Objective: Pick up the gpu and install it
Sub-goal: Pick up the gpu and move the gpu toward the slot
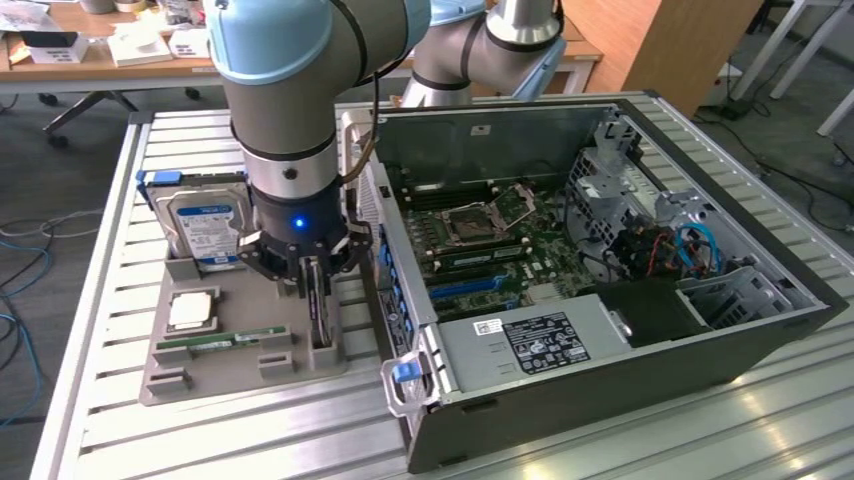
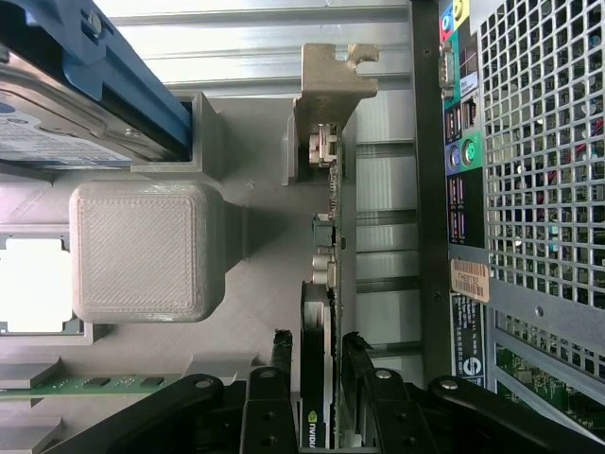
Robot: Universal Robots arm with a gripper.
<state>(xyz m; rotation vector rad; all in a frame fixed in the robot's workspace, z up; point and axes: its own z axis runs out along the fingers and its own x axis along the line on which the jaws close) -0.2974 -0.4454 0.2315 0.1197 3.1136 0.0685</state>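
Note:
The gpu point(image 2: 319, 312) stands on edge in a slot of the grey holder tray point(image 1: 214, 345), with its black cooler face and metal bracket end point(image 2: 326, 142) showing in the wrist view. My gripper point(image 1: 311, 290) has come down over the card from above. The fingertips point(image 2: 281, 342) sit a little off its two faces, so the gripper point(image 2: 317, 345) is not shut on the gpu. The card's lower edge still rests in the tray slot point(image 1: 320, 345). To the exterior view's right, the open computer case point(image 1: 601, 250) lies on its side with the motherboard point(image 1: 487, 240) exposed.
A silver hard drive point(image 1: 207, 225) with a blue-white label stands at the tray's back. A CPU chip point(image 1: 191, 310) and a green memory stick point(image 1: 220, 342) lie in the tray. The case's rear panel point(image 2: 529, 189) is close beside the gpu. The table is slatted aluminium point(image 1: 200, 440).

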